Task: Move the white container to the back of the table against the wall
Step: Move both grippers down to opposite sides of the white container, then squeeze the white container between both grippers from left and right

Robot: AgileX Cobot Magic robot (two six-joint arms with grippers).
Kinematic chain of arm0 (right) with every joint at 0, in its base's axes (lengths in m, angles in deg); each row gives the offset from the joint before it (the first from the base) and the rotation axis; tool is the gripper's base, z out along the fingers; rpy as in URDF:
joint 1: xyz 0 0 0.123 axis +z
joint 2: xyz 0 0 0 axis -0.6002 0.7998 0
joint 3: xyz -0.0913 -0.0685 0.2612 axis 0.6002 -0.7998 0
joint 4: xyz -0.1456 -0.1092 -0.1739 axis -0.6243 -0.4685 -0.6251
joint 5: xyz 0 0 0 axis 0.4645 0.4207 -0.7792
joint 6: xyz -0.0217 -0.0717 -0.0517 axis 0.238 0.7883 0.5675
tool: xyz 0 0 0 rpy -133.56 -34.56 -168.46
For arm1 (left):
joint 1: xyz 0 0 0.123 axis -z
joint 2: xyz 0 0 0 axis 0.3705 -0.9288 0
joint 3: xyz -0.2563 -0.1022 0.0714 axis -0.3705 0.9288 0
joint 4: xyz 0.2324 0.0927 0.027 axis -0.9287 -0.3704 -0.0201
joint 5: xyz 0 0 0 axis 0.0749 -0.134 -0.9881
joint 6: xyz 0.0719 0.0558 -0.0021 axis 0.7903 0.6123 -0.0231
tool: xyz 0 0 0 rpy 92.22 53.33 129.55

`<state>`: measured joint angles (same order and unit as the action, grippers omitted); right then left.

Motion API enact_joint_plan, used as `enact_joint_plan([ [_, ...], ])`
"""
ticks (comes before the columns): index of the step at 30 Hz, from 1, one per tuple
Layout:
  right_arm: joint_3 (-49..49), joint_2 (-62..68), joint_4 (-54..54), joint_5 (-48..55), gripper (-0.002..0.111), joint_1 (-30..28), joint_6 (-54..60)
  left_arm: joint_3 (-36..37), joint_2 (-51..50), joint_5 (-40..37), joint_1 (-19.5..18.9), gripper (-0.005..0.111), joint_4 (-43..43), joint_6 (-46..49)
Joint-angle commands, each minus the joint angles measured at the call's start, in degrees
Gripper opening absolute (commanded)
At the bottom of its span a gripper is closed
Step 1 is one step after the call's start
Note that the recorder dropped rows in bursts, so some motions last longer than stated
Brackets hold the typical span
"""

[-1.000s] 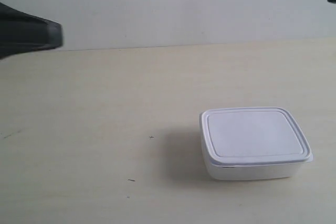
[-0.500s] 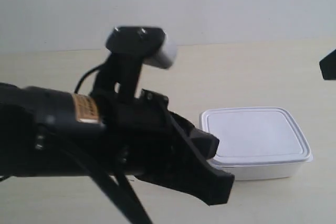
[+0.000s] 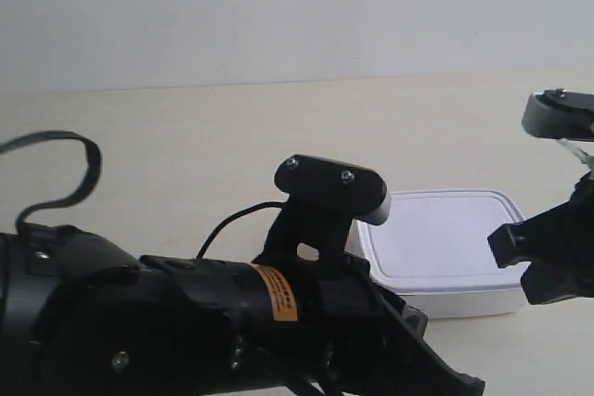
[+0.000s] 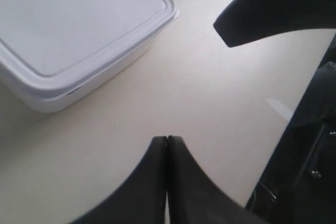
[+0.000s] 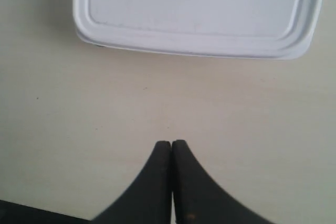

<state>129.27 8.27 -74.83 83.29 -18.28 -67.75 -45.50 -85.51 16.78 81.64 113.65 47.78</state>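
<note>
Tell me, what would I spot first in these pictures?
A big black robot arm fills the front of the exterior view at its left. Just beyond it sits the white container on the table, lid on. The left hand and right hand are both pinched shut near it.

A small pale strip (image 4: 278,109) lies flat, identity unclear.

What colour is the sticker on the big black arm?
The sticker is orange; the exterior view shows it best.

The left gripper (image 4: 167,141) has its jaws pressed together, empty; the right gripper (image 5: 171,144), same. The arm at the exterior view's left (image 3: 139,322) stretches low across the foreground.
</note>
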Motion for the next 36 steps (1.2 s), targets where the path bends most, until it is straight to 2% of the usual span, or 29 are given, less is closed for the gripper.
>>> enact_joint_plan([
  [1,-0.14,6.29,-0.48,-1.22,0.0,0.08,-0.62,-0.56,-3.75,3.26,0.34,0.0,-0.19,-2.32],
  [5,-0.14,10.3,-0.95,-2.1,0.0,0.08,-2.0,-2.66,-7.19,3.62,0.34,0.0,-0.19,-3.16],
  [11,-0.14,14.09,-7.94,-2.97,0.0,0.08,-9.17,-6.86,-12.61,2.64,0.06,0.0,-0.19,-3.16],
  [20,-0.14,19.46,-9.23,-7.82,0.0,0.08,-9.83,-12.51,-18.64,-0.57,0.06,0.0,-0.33,-3.16],
  [30,-0.14,24.3,-9.85,-12.67,0.0,0.08,-10.22,-15.09,-22.33,-3.46,-4.71,0.0,-1.18,-3.16],
  [36,-0.14,24.4,-9.85,-15.34,0.0,0.08,-10.72,-15.09,-22.33,-1.57,-5.26,0.0,-2.4,-3.16],
])
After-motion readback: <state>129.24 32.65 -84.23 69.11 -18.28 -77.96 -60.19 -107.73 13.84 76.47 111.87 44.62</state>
